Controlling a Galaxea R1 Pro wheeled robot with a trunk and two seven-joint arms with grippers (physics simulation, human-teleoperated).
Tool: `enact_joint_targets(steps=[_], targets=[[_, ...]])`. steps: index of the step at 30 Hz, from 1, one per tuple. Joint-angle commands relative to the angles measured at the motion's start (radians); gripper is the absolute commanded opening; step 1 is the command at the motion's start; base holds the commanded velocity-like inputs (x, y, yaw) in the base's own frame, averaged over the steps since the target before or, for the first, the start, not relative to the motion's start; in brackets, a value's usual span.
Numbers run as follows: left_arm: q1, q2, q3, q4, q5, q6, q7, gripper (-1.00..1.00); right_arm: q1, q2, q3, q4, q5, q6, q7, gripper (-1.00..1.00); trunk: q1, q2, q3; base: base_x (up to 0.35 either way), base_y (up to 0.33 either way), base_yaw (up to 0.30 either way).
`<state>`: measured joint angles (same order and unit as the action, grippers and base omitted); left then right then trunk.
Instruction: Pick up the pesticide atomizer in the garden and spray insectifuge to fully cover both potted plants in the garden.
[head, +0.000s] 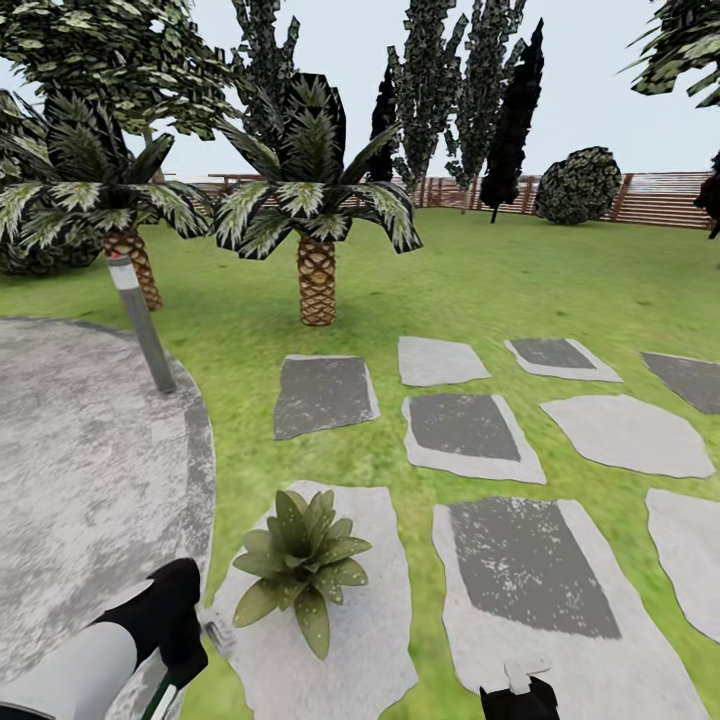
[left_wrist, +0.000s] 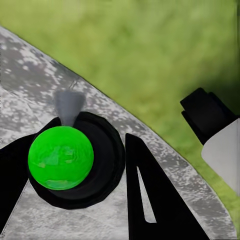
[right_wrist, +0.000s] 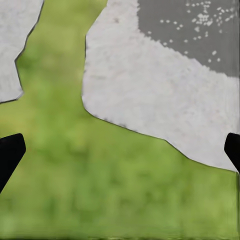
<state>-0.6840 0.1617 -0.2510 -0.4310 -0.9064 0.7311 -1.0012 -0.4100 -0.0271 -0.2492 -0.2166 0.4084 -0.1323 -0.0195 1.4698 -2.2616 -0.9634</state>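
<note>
Head view: one low rosette plant of pointed, white-speckled green leaves (head: 303, 562) sits on a pale grey flat stepping stone (head: 370, 640) beside the round grey paved patio (head: 80, 480).

Left wrist view: the left gripper (left_wrist: 75, 190) is clamped on a dark bottle with a bright green round top (left_wrist: 61, 157), held above the patio edge.

Right wrist view: the right gripper's (right_wrist: 120, 155) black fingertips (right_wrist: 9, 152) stand wide apart over green lawn (right_wrist: 100, 190).

A green lawn (head: 500, 280) carries grey stepping stones (head: 462, 425) and a round paved patio (head: 80, 480). One potted plant (head: 303, 565) sits on the nearest stone (head: 370, 620), two palms (head: 316, 270) rise from the grass, and a slanted post (head: 142, 325) stands at the patio's edge.
</note>
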Motion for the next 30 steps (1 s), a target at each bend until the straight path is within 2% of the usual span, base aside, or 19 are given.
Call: enact_joint_targets(steps=[1, 8, 15, 17, 20, 21, 23, 30], targets=[[0.001, 0.001, -0.003, -0.002, -0.005, 0.004, -0.007, -1.0, -0.001, 0.0, -0.007, 0.002, 0.01, -0.005, -0.002, 1.0, 0.0, 0.0, -0.001, 0.0, 0.0, -0.254], [0.013, 0.001, -0.002, -0.002, -0.005, 0.004, -0.001, -1.0, -0.001, 0.0, -0.007, 0.002, 0.01, -0.005, -0.002, 1.0, 0.0, 0.0, -0.001, -0.097, 0.025, -0.254], [0.014, 0.003, -0.002, -0.002, -0.005, 0.005, 0.003, -1.0, -0.001, 0.0, -0.007, 0.0, 0.01, -0.005, -0.002, 1.0, 0.0, 0.0, -0.001, -0.248, 0.22, -0.028], [0.014, 0.003, 0.002, -0.002, -0.004, 0.006, 0.032, -1.0, -0.001, 0.001, -0.007, 0.001, 0.01, -0.005, -0.002, 1.0, 0.0, 0.0, -0.001, -0.078, 0.309, -0.001], [0.014, 0.001, 0.049, -0.002, -0.003, 0.007, 0.101, -1.0, -0.001, 0.001, -0.007, 0.001, 0.01, -0.005, -0.002, 1.0, 0.0, 0.0, -0.001, -0.02, 0.325, 0.0], [0.014, -0.001, 0.072, -0.003, -0.004, 0.007, 0.116, -1.0, -0.001, 0.001, -0.007, 0.001, 0.01, -0.005, -0.002, 1.0, 0.0, 0.0, -0.001, -0.005, 0.33, -0.009], [0.014, -0.004, 0.093, -0.003, -0.005, 0.006, 0.127, -1.0, -0.001, 0.001, -0.007, 0.001, 0.01, -0.005, -0.002, 1.0, 0.0, 0.0, -0.001, -0.003, 0.33, -0.108], [0.016, -0.01, 0.104, -0.001, -0.001, 0.004, 0.133, -1.0, -0.001, 0.001, -0.007, 0.002, 0.01, -0.005, -0.002, 1.0, 0.0, 0.0, -0.001, 0.188, 0.198, -0.245]])
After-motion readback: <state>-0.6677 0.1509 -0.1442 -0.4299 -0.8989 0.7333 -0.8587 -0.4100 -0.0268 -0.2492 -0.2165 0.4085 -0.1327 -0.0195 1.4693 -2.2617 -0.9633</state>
